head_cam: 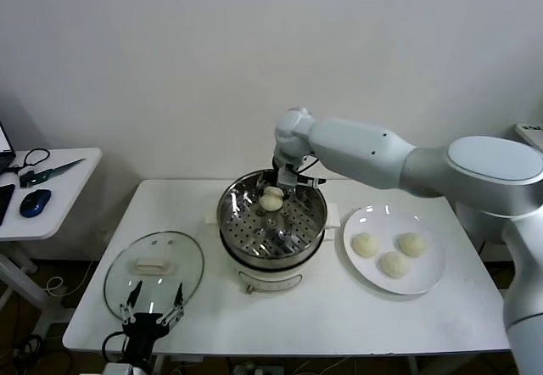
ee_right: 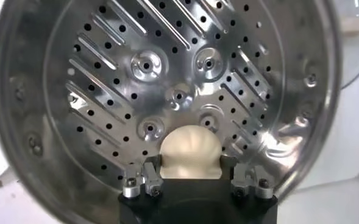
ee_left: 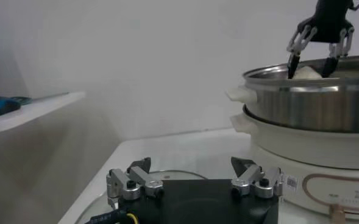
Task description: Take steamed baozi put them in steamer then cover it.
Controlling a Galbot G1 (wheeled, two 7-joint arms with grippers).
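The steamer [head_cam: 227, 212] stands mid-table, a shiny steel pot on a cream base, with a perforated tray [ee_right: 136, 79]. My right gripper [head_cam: 282, 187] is shut on one cream-white baozi [head_cam: 271, 198] over the back part of the tray; the fingers [ee_right: 153, 163] press both sides of the bun [ee_right: 190, 149]. I cannot tell whether the bun touches the tray. Three more baozi [head_cam: 394, 264] lie on the white plate [head_cam: 424, 283] to the right. My left gripper [head_cam: 153, 305] is open and empty, parked at the front left over the glass lid [head_cam: 182, 256].
The lid lies flat on the table left of the steamer. The left wrist view shows the steamer [ee_left: 313, 109] and the right gripper [ee_left: 312, 66] farther off. A side table [head_cam: 51, 190] with a blue mouse [head_cam: 35, 203] and scissors stands far left.
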